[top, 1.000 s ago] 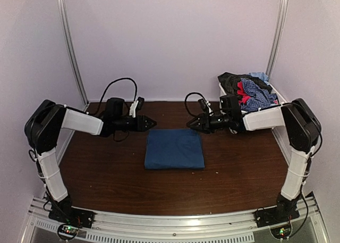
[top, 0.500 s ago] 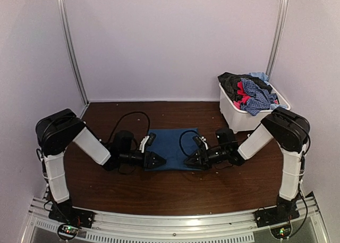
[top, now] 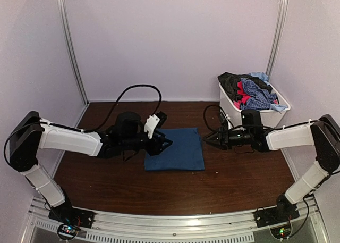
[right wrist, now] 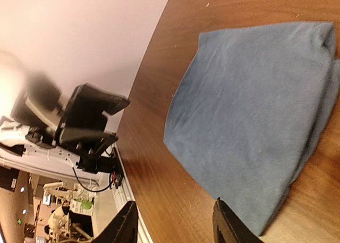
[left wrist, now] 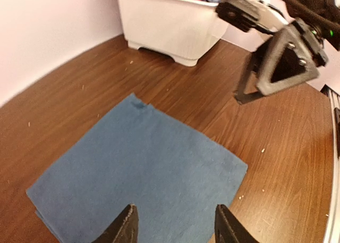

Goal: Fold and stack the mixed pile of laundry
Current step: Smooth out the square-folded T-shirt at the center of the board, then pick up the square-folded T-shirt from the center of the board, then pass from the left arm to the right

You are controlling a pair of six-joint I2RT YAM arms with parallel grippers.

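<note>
Dark wooden surface (top: 239, 174), pale lilac walls. From above, you have a dark-blue T-shirt (top: 175, 149) folded into a flat square at its middle. Your left fingers (top: 163, 143) reach over the T-shirt's left edge and your right fingers (top: 210, 140) sit just off its right edge. Neither touches the cloth. Behind and to the right of the T-shirt, a white bin (top: 232, 112) holds the laundry pile (top: 251, 90), with black, red and checked-blue pieces heaped above its rim.

From the left wrist, the left fingers (left wrist: 126, 229) are half open with nothing between them, poised at the T-shirt's near edge. The bin stands well beyond its far corner.

From the right wrist, the right fingers (right wrist: 126, 227) are likewise half open and empty, just short of the T-shirt. Its stacked layers show along one edge.

Treat the T-shirt as light, limp and likely to slide on this smooth wood. Lifted by one point it would probably sag open. If you move it, pinch through all layers at two corners of one folded edge. The binned garments look tangled, so take one by a free edge.
</note>
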